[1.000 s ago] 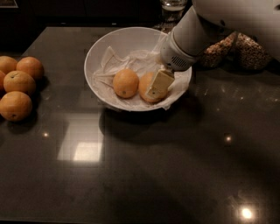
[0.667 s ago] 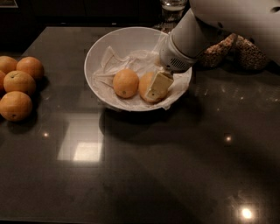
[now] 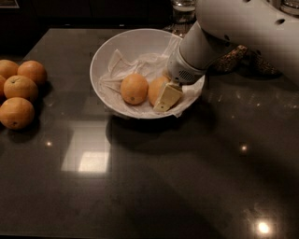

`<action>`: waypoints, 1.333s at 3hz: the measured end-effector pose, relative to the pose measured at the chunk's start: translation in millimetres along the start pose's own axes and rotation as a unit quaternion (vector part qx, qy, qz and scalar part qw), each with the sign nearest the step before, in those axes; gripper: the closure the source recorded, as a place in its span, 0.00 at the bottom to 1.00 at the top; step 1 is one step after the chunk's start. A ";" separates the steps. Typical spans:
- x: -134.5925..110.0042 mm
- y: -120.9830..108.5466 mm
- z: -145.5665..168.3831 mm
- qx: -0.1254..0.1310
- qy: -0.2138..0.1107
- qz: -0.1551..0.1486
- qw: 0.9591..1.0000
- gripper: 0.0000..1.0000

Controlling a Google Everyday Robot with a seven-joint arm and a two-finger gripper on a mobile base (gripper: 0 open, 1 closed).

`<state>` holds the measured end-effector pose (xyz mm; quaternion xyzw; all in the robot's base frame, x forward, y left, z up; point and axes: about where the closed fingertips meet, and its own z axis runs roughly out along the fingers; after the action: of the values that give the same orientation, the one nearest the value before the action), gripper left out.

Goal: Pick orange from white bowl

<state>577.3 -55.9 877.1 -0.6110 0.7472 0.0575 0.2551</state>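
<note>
Gripper point(image 3: 166, 98) on a white robot arm sits inside the white bowl point(image 3: 126, 39), far centre of a dark table point(image 3: 154, 186), against the orange's point(image 3: 155, 87) near right side; whether it grips cannot be told. Rounder fruit point(image 3: 134, 88) lies just left.

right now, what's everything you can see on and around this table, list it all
orange: 1, pale yellow-orange, in the white bowl, partly behind the claw
deeper orange fruit: 1, orange, in the bowl, left of it
white bowl: 1, white, cloth-lined, back centre of table
loose oranges: 5, orange, table's left edge
glass: 1, clear, behind bowl
speckled object: 1, brownish, right of bowl
table: 1, dark, glossy
arm: 1, white, from upper right
claw: 1, pale, in bowl against the orange
</note>
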 end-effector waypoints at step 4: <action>3.7 -0.8 16.8 -0.012 0.005 -0.004 1.000 0.77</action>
<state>582.8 -52.7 861.1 -0.6171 0.7454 0.0627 0.2444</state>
